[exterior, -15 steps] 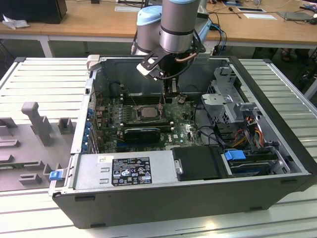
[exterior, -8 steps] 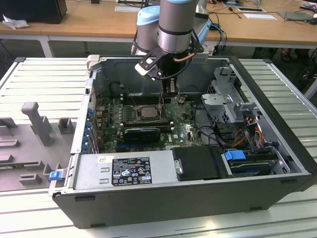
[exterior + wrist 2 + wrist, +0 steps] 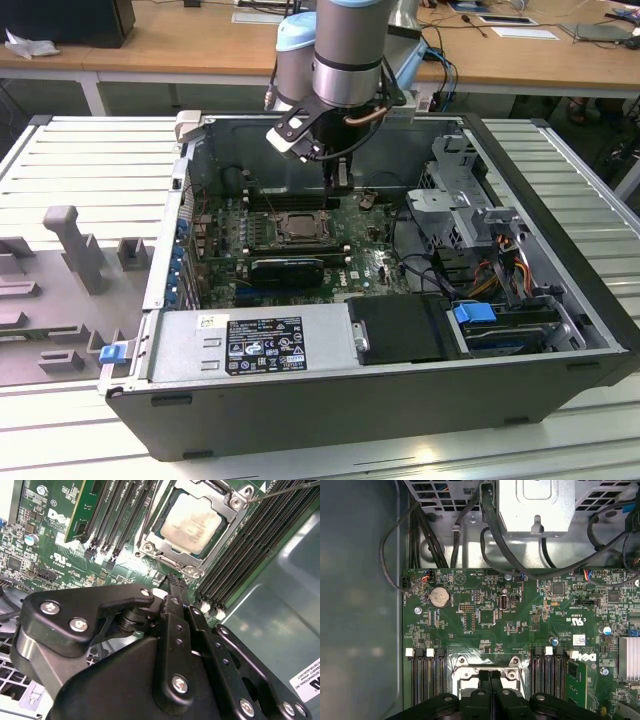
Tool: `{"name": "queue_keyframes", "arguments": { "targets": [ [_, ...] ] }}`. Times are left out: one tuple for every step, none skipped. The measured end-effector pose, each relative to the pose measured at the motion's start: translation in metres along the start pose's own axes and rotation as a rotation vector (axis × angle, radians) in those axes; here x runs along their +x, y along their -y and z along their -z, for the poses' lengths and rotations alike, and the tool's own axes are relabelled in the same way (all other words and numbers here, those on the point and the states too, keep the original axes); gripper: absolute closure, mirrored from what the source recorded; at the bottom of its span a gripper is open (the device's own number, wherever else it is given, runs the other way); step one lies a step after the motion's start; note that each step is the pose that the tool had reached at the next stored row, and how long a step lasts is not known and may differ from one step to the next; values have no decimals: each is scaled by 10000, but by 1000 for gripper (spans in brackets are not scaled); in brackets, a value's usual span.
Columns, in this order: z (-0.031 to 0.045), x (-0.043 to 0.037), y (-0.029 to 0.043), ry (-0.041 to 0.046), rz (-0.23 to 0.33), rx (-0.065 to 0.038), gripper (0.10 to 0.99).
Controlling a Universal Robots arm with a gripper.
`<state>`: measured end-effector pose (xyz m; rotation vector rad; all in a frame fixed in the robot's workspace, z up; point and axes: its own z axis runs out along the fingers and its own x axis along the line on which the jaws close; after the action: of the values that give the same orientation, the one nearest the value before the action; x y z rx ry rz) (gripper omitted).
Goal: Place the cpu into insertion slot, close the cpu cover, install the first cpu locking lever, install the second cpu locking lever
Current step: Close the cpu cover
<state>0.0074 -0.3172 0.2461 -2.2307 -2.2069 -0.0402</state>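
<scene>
The pale silvery cpu (image 3: 192, 525) lies flat in the insertion slot (image 3: 298, 228) on the green board. The silvery cpu cover (image 3: 167, 555) lies down around it, and the cpu shows through its window. A thin metal lever rod (image 3: 282, 491) runs out from one corner of the cover. My gripper (image 3: 172, 586) is shut with nothing between its black fingertips (image 3: 485, 680), hovering just beside the socket's edge. In the exterior view my gripper (image 3: 341, 182) hangs a little behind the socket, toward that view's right.
Long black memory slots (image 3: 240, 545) flank the socket on both sides. A black card (image 3: 288, 268) sits in front of the socket. Drive cages (image 3: 465, 195) and cable bundles (image 3: 470, 525) fill the case's right side in the exterior view. The case walls (image 3: 180, 230) enclose the board.
</scene>
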Motion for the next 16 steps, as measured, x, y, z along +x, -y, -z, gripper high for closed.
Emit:
{"name": "queue_keyframes", "arguments": {
  "targets": [
    [0, 0, 3, 0, 0, 0, 980],
    [0, 0, 7, 1, 0, 0, 980],
    [-1, 0, 10, 0, 1, 0, 980],
    [-1, 0, 15, 1, -1, 0, 980],
    [-1, 0, 17, 0, 0, 0, 980],
    [-1, 0, 20, 0, 0, 0, 980],
    [-1, 0, 23, 0, 0, 0, 980],
    [-2, 0, 25, 0, 0, 0, 980],
    [-2, 0, 28, 0, -1, -1, 980],
    [-2, -1, 33, 0, 0, 0, 980],
    [-2, -1, 36, 0, 0, 0, 980],
    [-2, -1, 40, 0, 0, -1, 980],
    [-2, -1, 42, 0, 0, 0, 980],
    [-2, -1, 44, 0, 0, 0, 980],
    [-2, -1, 46, 0, 1, 0, 980],
    [-2, -1, 48, 0, 0, 0, 980]
  ]
}}
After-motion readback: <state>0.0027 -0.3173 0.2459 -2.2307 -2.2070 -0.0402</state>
